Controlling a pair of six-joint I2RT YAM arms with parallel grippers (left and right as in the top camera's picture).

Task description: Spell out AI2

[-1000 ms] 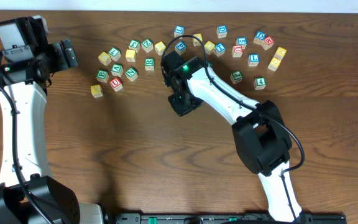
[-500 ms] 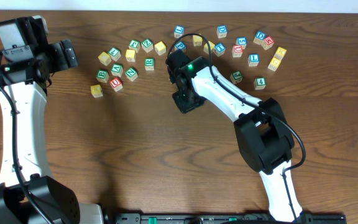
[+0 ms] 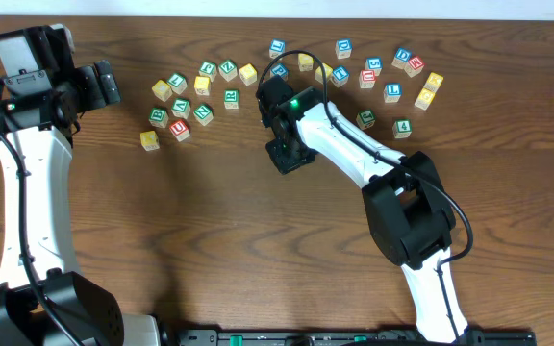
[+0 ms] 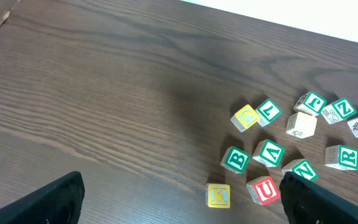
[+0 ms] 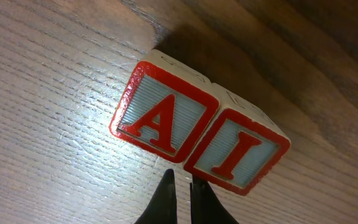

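In the right wrist view a red-letter A block (image 5: 165,116) and a red-letter I block (image 5: 238,151) lie side by side and touching on the wooden table. My right gripper (image 5: 182,183) is shut and empty, its tips just in front of the seam between them. In the overhead view the right gripper (image 3: 289,157) covers both blocks. My left gripper (image 3: 107,85) is open and empty at the far left; it also shows in the left wrist view (image 4: 182,202). I cannot make out a block with a 2.
Loose letter blocks lie in a left cluster (image 3: 181,101) and a right cluster (image 3: 392,77) along the far side. The left wrist view shows a yellow K (image 4: 218,195), a red U (image 4: 263,190) and a green B (image 4: 235,159).
My right gripper has shifted slightly right and toward the far side, then held still. The left arm has not moved.
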